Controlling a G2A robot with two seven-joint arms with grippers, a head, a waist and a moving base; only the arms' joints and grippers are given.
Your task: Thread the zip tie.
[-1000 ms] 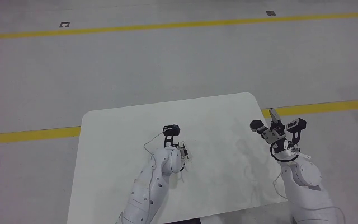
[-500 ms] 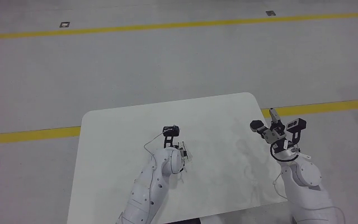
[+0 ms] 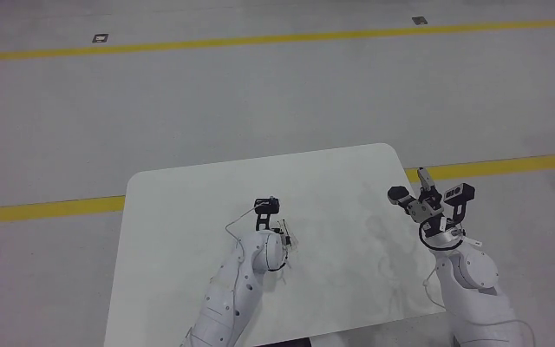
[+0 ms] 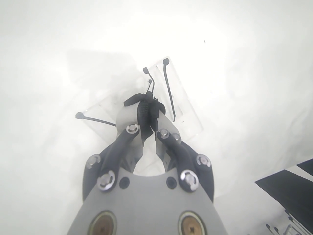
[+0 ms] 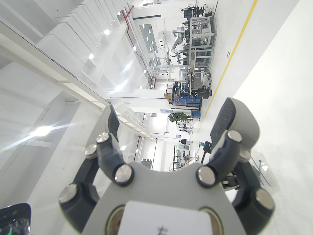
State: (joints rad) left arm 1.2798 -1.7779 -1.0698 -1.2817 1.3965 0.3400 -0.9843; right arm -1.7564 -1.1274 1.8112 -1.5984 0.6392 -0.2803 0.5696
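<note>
My left gripper points down over a clear tray on the white table. Its black pads are pressed together on a thin black zip tie, whose small heads stick out beyond the tips. Another zip tie lies flat in the tray, and a third lies across the tray's edge beside the fingers. In the top view this gripper sits mid-table. My right gripper is raised at the table's right edge, open and holding nothing.
The right wrist view looks out into the hall, with the clear tray at its edge. The table's right edge lies close under the right arm. Bare tabletop spreads to the left and far side of the left arm.
The left wrist has shifted slightly toward the table's near side. The right arm has not moved.
</note>
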